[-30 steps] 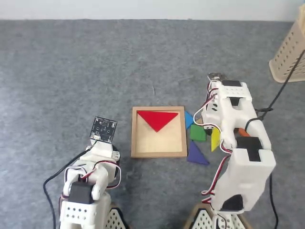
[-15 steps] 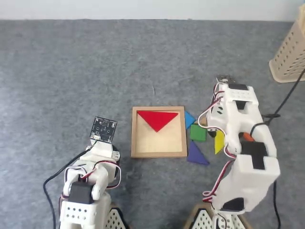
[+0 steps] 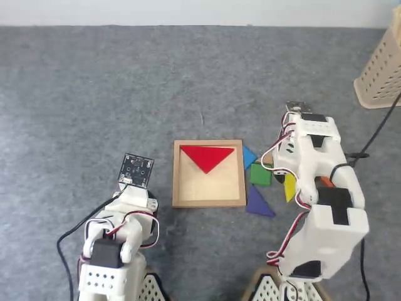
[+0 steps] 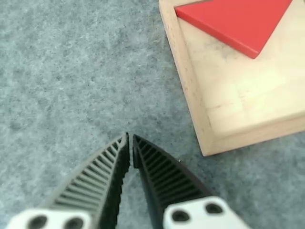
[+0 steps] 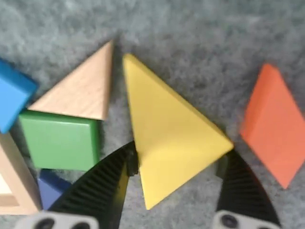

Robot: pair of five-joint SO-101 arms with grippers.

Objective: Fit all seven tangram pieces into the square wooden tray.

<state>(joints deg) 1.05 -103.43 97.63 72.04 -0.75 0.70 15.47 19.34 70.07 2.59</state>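
The square wooden tray (image 3: 177, 188) lies mid-table with a red triangle (image 3: 207, 157) in its far half. Right of it lie a blue piece (image 3: 249, 155), a green square (image 3: 260, 175) and a purple triangle (image 3: 257, 203). In the right wrist view my right gripper (image 5: 177, 162) is open around the yellow triangle (image 5: 167, 129), one finger at each side, on the carpet. A bare-wood triangle (image 5: 81, 93) and an orange piece (image 5: 274, 124) flank it. My left gripper (image 4: 129, 138) is shut and empty over carpet beside the tray (image 4: 190, 95).
A perforated beige basket (image 3: 382, 69) stands at the far right edge. The right arm (image 3: 316, 188) covers part of the loose pieces. The left arm (image 3: 119, 241) sits at the near left, with grey carpet all around.
The right arm shifted a little to the right over the loose pieces, then nearly stopped. The left arm has not moved.
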